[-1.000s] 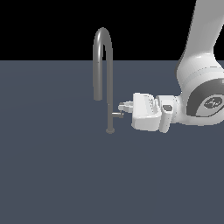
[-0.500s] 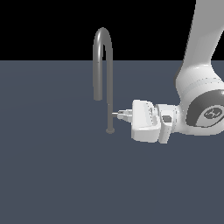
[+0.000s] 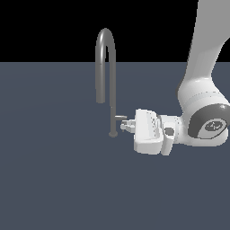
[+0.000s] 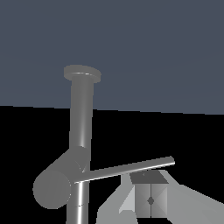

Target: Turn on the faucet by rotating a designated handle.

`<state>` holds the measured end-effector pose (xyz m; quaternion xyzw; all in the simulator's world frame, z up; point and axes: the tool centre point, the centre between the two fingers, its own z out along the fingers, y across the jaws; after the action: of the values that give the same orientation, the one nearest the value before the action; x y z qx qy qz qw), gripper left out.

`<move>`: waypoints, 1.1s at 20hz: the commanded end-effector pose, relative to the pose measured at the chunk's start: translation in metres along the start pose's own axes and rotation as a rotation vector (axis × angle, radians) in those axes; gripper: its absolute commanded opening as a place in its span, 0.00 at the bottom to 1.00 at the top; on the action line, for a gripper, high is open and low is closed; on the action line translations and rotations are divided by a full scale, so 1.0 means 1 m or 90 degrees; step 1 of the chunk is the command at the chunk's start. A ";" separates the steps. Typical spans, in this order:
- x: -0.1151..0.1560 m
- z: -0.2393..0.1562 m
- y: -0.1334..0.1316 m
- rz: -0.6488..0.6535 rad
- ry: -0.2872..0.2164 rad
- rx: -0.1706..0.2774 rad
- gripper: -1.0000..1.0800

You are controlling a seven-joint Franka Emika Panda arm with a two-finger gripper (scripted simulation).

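Observation:
The faucet (image 3: 106, 63) is a tall grey gooseneck on a thin stem with a small round base (image 3: 113, 134). The handle (image 3: 120, 117) is a short thin stub sticking out of the stem toward the exterior view's right. My gripper (image 3: 125, 126) lies level just under that stub, pointing at the stem, its tips close to it. In the wrist view the faucet's stem (image 4: 81, 113) and the round end (image 4: 52, 189) of the handle's thick hub show, and the handle's slim rod (image 4: 127, 169) crosses right beside my gripper (image 4: 150, 193). The fingers (image 4: 158, 197) are pressed together, shut, with nothing between them.
The faucet stands on a flat dark blue-grey surface (image 3: 54, 179). My white arm (image 3: 202, 117) rises at the exterior view's right. Nothing else stands near the faucet.
My hand has moved downward in the exterior view, from level with the handle to just below it. The handle stub still sits at the same height on the stem.

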<state>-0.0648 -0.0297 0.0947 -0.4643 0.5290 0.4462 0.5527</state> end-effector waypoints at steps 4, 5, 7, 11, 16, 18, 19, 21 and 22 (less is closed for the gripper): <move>0.018 0.000 -0.002 0.009 0.002 0.000 0.00; 0.022 0.000 -0.002 0.011 0.003 0.001 0.00; 0.031 0.000 -0.003 0.015 0.003 0.001 0.00; 0.048 0.000 -0.005 0.023 0.005 0.001 0.00; 0.031 0.000 -0.020 0.000 -0.002 -0.002 0.00; 0.038 0.000 -0.023 0.005 -0.001 -0.002 0.00; 0.042 0.000 -0.024 0.007 0.000 -0.001 0.00; 0.049 0.000 -0.027 0.012 0.001 -0.001 0.00; 0.052 0.000 -0.028 0.014 0.002 0.000 0.00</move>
<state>-0.0336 -0.0354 0.0704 -0.4674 0.5183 0.4504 0.5569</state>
